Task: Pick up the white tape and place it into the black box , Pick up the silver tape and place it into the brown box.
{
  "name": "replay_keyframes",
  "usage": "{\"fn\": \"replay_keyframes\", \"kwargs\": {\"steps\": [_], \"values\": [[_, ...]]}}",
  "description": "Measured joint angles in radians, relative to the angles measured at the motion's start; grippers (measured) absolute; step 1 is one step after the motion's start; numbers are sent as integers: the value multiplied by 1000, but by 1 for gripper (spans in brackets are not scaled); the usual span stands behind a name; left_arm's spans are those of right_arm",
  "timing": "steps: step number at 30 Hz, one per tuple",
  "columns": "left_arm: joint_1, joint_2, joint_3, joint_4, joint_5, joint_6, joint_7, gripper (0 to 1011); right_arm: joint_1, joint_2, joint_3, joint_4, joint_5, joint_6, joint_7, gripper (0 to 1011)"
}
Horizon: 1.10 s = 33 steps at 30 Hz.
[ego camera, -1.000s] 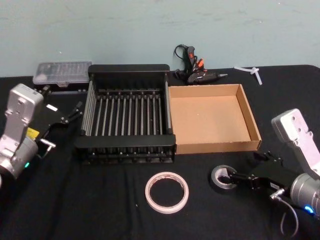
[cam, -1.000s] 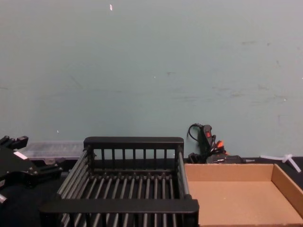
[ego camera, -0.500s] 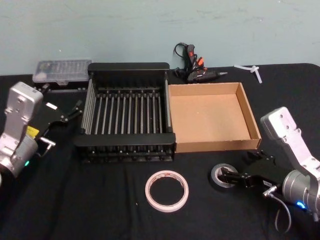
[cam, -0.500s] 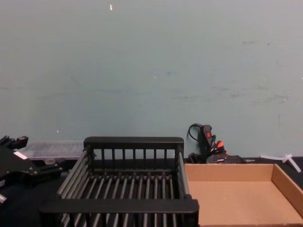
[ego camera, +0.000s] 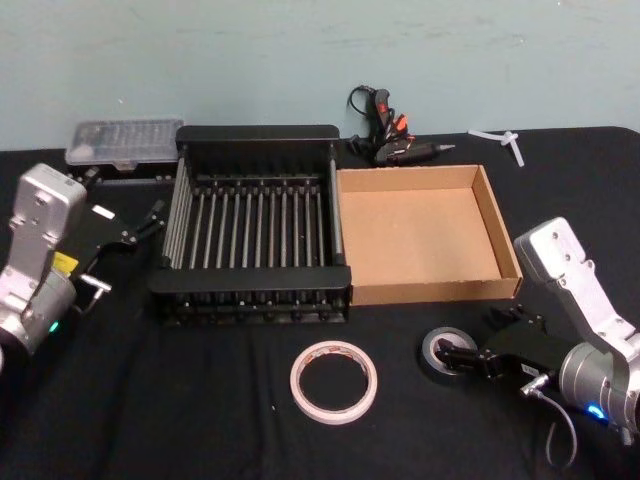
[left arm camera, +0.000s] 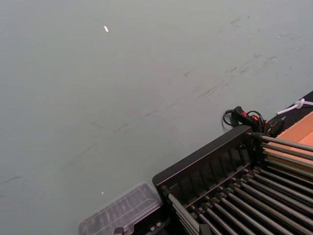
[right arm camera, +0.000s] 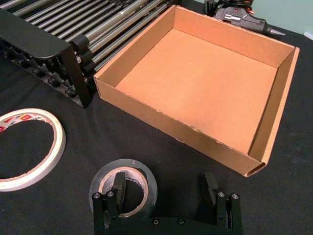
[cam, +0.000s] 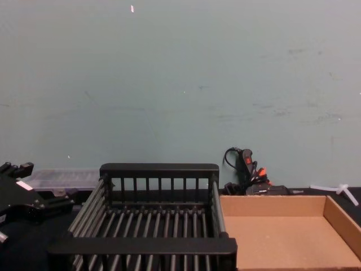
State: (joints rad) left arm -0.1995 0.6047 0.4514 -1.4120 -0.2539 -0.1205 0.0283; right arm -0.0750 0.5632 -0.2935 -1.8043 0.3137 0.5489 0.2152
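The right gripper (right arm camera: 166,188) sits low over the table, fingers spread wide; one finger (right arm camera: 119,188) stands inside the core of the silver tape (ego camera: 446,352), the other outside it on bare cloth. Nothing is clamped. The left gripper (ego camera: 140,228) rests beside the black box (ego camera: 255,139), its fingers fully open. The black box and the brown box (ego camera: 500,232) stand touching. The white tape (ego camera: 334,383) lies flat near the black box's front rim, apart from the silver tape.

black table (ego camera: 180,400) holds both boxes, both tapes, glue gun (ego camera: 385,135).
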Motion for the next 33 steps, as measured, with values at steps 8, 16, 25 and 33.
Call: {"fn": "replay_keyframes", "kwargs": {"steps": [8, 16, 25, 33], "values": [[0, 0, 0, 0, 0, 0, 0, 1001, -1, -9, 5, 3, -11, 3, 7, 1002], [0, 0, 0, 0, 0, 0, 0, 1001, -1, -7, 5, 2, -10, 3, 6, 979], [0, 0, 0, 0, 0, 0, 0, 1001, -2, -6, 5, 1, -8, 3, 5, 763], [0, 0, 0, 0, 0, 0, 0, 1001, -2, -5, 5, 1, -7, 2, 4, 533]]}}
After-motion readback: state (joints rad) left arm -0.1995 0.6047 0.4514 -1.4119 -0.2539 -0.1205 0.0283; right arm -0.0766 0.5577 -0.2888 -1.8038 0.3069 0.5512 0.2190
